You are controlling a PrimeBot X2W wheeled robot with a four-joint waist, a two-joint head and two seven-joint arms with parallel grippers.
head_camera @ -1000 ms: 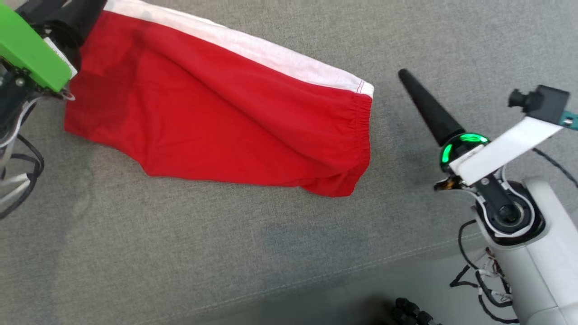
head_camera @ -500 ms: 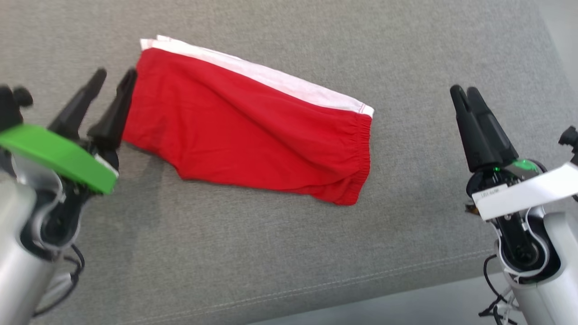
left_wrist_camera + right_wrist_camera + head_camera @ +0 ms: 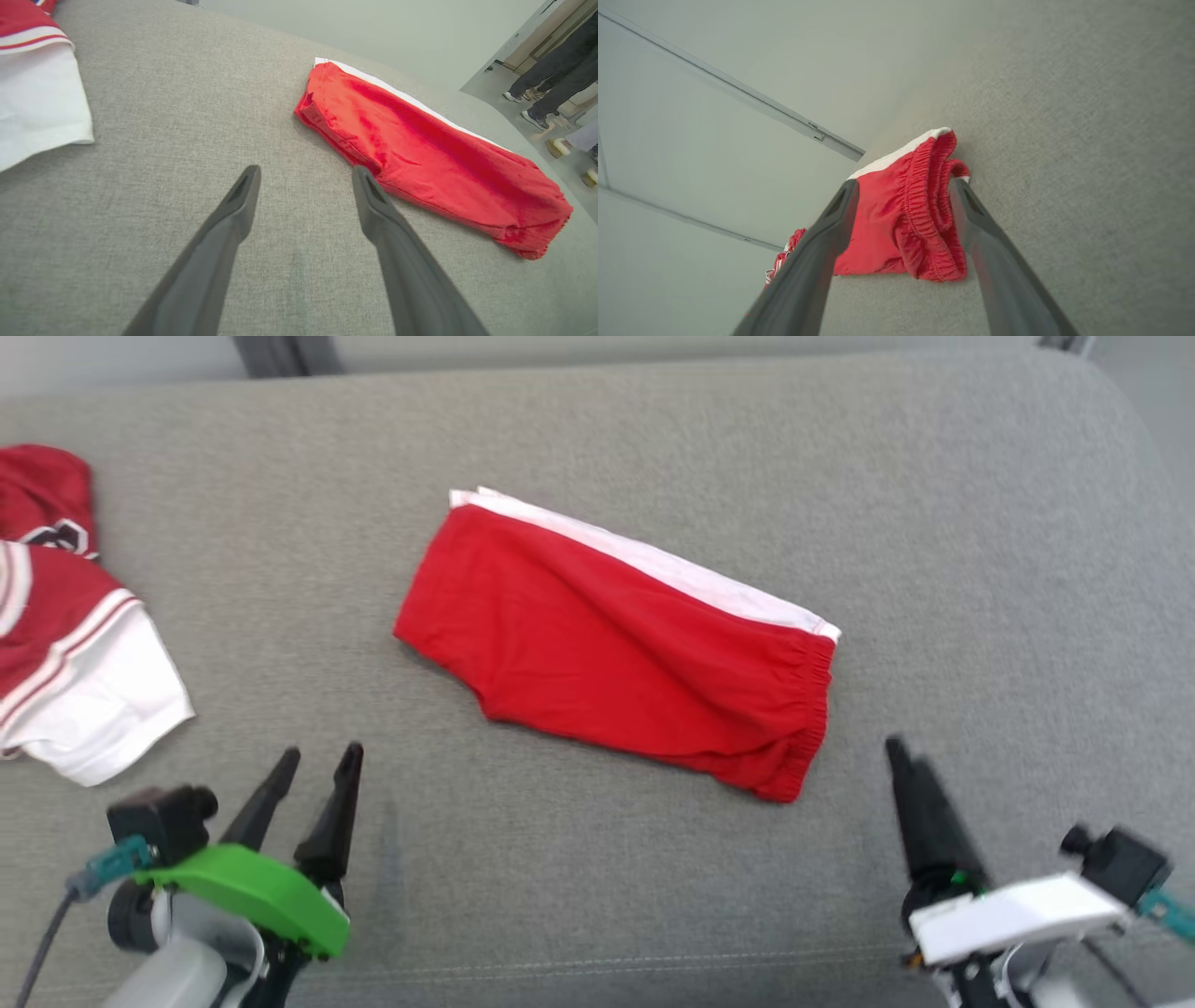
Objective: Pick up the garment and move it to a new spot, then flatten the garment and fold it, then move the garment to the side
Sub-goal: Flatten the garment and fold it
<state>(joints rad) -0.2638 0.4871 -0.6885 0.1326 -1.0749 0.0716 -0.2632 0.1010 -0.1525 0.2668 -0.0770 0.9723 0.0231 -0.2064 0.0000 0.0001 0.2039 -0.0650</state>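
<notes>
The garment (image 3: 616, 653), red shorts with a white side stripe and an elastic waistband, lies folded flat on the grey cushion (image 3: 597, 859), slanting from upper left to lower right. My left gripper (image 3: 322, 751) stands open near the front left, well short of the shorts. Its wrist view has the garment (image 3: 430, 158) ahead to the right of the left gripper (image 3: 306, 170), whose fingers are spread and hold nothing. At the front right, my right gripper (image 3: 901, 751) is seen edge-on. The right gripper (image 3: 904, 183) is open, its fingers framing the garment's waistband end (image 3: 901, 219) from a distance.
A second red and white garment (image 3: 65, 644) lies crumpled at the cushion's left edge, and this garment (image 3: 37, 84) is at the top left of the left wrist view. The cushion's seam (image 3: 597, 966) runs along the front. A person's legs (image 3: 551, 70) stand on the floor beyond the cushion.
The head camera has pulled back, so the whole picture shifted. Both grippers have drawn away from the garment toward the front edge; the left one was at its left end before. Both stayed open.
</notes>
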